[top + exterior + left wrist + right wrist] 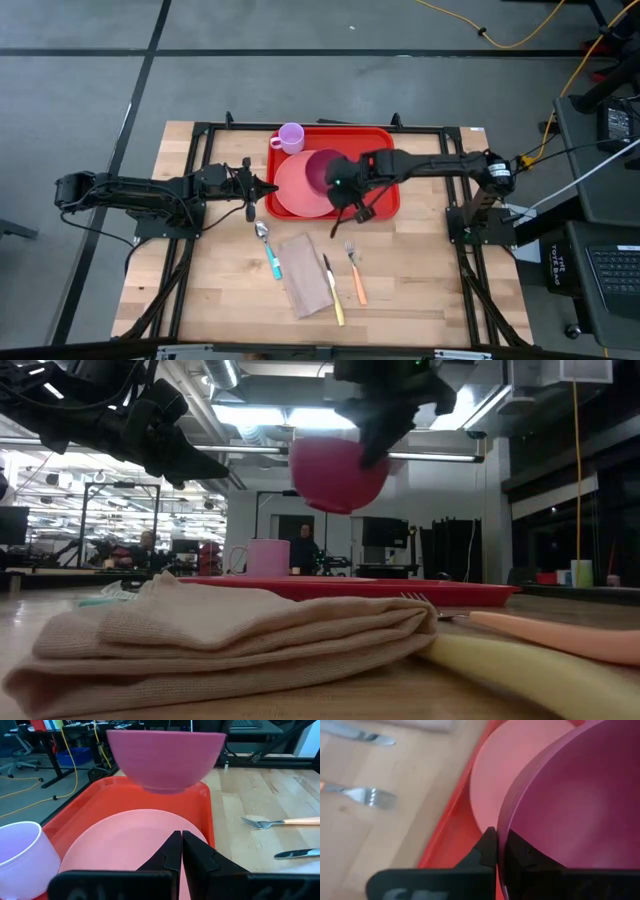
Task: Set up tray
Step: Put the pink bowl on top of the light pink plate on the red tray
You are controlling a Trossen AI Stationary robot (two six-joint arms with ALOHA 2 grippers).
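At the table's far middle lies the red tray point(385, 200), flat on the wood, its long side running across the table. On it rest a pink plate point(295, 190), toward the tray's left half, and a pale purple cup point(290, 137) at the far left corner. Above the plate, clear of it, hangs a magenta bowl point(338, 472), upright, pinched at its rim by the right gripper point(343, 186); one finger sits inside the bowl wall and one outside, as the right wrist view shows. The right arm reaches in from the table's right edge across the tray. The left gripper point(262, 187) is held above the table just left of the tray, fingers point(167, 855) pressed together with nothing between them, pointing toward the plate. On the bare wood nearer the front lie, from left to right, a spoon point(268, 247) with a teal handle, a folded beige napkin point(305, 272), a knife point(333, 290) with a yellow handle, and a fork point(354, 270) with an orange handle. All four lie off the tray.
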